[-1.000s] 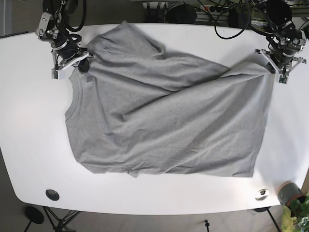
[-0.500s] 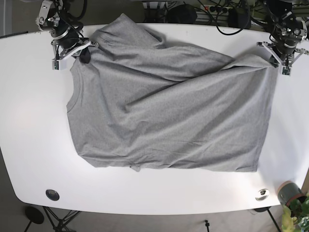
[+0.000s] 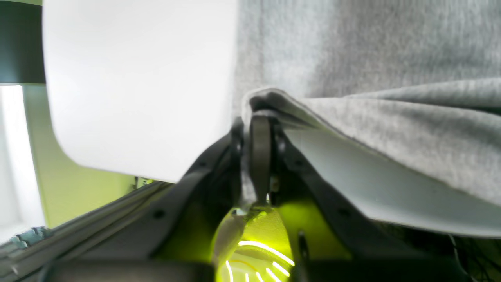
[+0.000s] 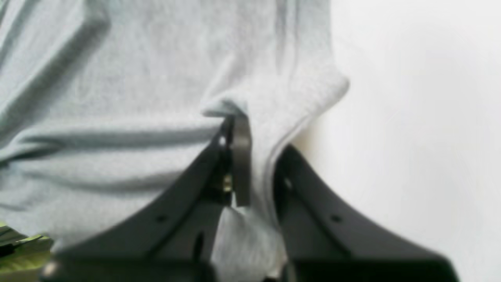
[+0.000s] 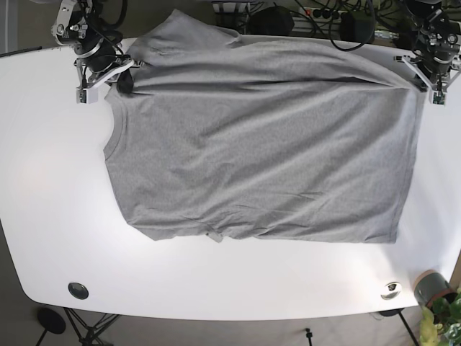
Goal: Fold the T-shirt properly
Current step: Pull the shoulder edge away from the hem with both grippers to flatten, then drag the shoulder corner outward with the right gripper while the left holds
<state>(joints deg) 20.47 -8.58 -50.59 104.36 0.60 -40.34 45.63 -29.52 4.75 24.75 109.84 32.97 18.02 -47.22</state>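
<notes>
T-shirt (image 5: 259, 144) pulled flatter; both hands clamped.

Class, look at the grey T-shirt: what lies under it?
The grey cotton T-shirt lies spread on the white oval table, whose bare surface shows to the left, right and front of it. Whatever is beneath the cloth is covered and cannot be seen.

Lying white and bare along the left side: table (image 5: 50, 187). Sitting near the front left corner: black disc (image 5: 78, 290). Resting near the front right corner: small silver cap (image 5: 391, 290). Standing just off that corner: grey pot (image 5: 430, 285) with green plant (image 5: 442, 323). Trailing beyond the back edge: black cables (image 5: 338, 29). Showing below the front edge: stand legs (image 5: 83, 324).
</notes>
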